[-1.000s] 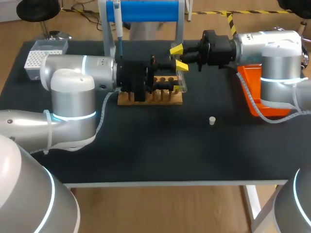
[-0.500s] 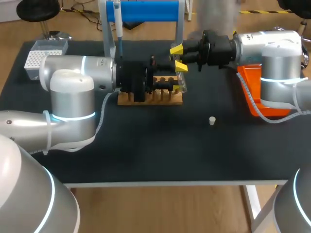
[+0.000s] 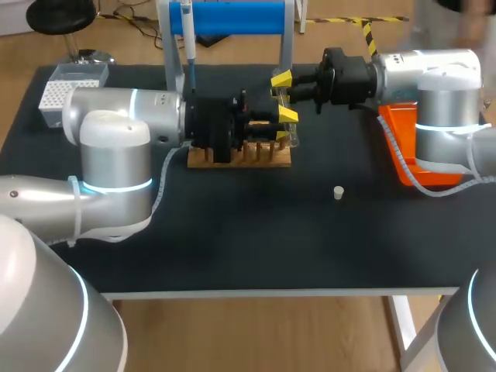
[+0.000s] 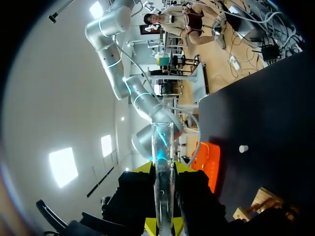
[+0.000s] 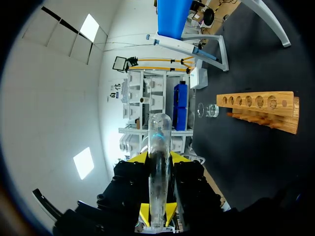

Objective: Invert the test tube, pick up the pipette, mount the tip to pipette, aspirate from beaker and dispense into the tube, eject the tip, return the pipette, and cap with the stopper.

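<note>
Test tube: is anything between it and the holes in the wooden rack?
Nothing visible blocks it. The test tube is held beside the wooden rack, whose holes look empty in the right wrist view.

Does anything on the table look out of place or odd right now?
The small white stopper lies alone on the black table, well apart from the wooden rack, probably just waiting for capping. The test tube sits between the fingers of both the left gripper and right gripper, seemingly a handover. Nothing looks spilled or broken.
</note>
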`<state>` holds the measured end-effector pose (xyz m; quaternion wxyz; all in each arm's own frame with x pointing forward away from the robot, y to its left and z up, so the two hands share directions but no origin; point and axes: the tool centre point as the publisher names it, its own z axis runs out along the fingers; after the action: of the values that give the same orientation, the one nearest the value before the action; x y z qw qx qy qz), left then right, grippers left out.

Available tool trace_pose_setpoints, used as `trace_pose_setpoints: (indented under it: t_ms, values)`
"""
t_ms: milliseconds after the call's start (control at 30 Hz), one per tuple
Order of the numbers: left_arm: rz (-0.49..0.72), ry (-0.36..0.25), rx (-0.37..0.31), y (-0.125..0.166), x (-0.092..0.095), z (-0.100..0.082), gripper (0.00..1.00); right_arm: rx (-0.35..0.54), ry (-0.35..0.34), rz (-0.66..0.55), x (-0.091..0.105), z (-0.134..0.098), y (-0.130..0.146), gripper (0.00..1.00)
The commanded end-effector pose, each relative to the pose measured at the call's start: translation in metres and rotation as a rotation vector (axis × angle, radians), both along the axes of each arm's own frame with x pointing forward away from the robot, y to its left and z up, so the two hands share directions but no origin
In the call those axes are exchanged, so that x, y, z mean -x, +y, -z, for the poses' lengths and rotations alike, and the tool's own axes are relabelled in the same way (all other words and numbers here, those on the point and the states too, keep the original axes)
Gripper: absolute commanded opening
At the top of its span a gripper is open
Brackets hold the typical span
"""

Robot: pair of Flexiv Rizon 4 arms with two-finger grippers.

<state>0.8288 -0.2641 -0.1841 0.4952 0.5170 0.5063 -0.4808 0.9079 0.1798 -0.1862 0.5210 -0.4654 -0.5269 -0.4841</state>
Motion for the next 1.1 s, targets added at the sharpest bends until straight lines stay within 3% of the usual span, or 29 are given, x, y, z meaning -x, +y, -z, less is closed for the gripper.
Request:
trace_pose_setpoints:
  t_ms: [33, 167, 200, 233, 267, 667, 900, 1000, 1100]
  values:
    - [0.015, 0.002, -0.01, -0.002, -0.001, -0.002, 0.0, 0.002, 0.0, 0.0, 0.0, 0.0, 0.0, 0.0]
    - [0.013, 0.011, -0.013, -0.002, -0.002, -0.002, 0.0, 0.002, 0.0, 0.0, 0.0, 0.0, 0.0, 0.0]
    - [0.013, 0.011, -0.013, -0.002, -0.002, -0.002, 0.0, 0.002, 0.0, 0.0, 0.0, 0.0, 0.0, 0.36]
    - [0.013, 0.011, -0.013, -0.002, -0.002, -0.002, 0.0, 0.002, 0.0, 0.0, 0.0, 0.0, 0.0, 0.92]
    - [0.013, 0.011, -0.013, -0.002, -0.002, -0.002, 0.0, 0.002, 0.0, 0.0, 0.0, 0.0, 0.0, 1.0]
    - [0.013, 0.011, -0.013, -0.002, -0.002, -0.002, 0.0, 0.002, 0.0, 0.0, 0.0, 0.0, 0.0, 1.0]
    - [0.013, 0.011, -0.013, -0.002, -0.002, -0.002, 0.0, 0.02, -0.327, 0.034, 0.008, -0.008, -0.02, 1.0]
    - [0.013, 0.011, -0.013, -0.002, -0.002, -0.002, 0.0, 0.018, -0.501, 0.072, 0.008, -0.005, -0.032, 1.0]
    - [0.013, 0.011, -0.013, -0.002, -0.002, -0.002, 0.0, -0.001, -0.621, 0.11, 0.006, 0.001, -0.043, 1.0]
